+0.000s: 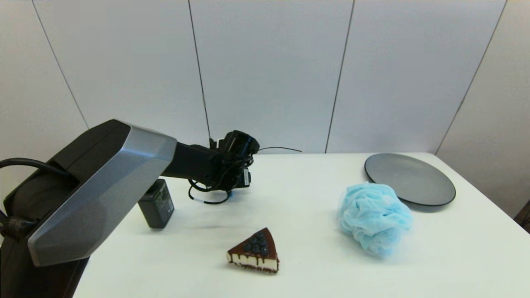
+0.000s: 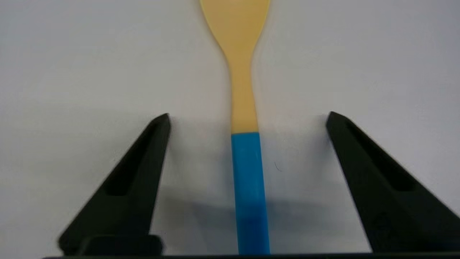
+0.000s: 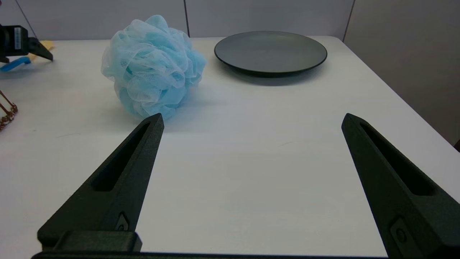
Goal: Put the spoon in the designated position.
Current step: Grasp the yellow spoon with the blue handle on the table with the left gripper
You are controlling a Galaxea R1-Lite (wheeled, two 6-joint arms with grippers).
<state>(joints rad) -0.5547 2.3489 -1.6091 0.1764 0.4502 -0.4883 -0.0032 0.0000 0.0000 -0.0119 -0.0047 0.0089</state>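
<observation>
The spoon (image 2: 248, 136) has a yellow bowl and a blue handle. It lies flat on the bare white tabletop, lengthwise in the gap between my left gripper's fingers. My left gripper (image 2: 248, 116) is open around it, both fingertips (image 2: 160, 126) well clear of the handle. In the head view the left arm's wrist (image 1: 232, 163) reaches over the table's back left and hides the spoon. The right wrist view shows the spoon's blue handle (image 3: 14, 64) far off. My right gripper (image 3: 252, 117) is open and holds nothing, low over the table's right side. No mark shows the designated position.
A black bottle (image 1: 156, 203) stands just beside the left arm. A cake slice (image 1: 254, 251) sits at front centre. A blue mesh bath pouf (image 1: 374, 217) lies on the right, with a dark grey plate (image 1: 410, 179) behind it near the table's right edge.
</observation>
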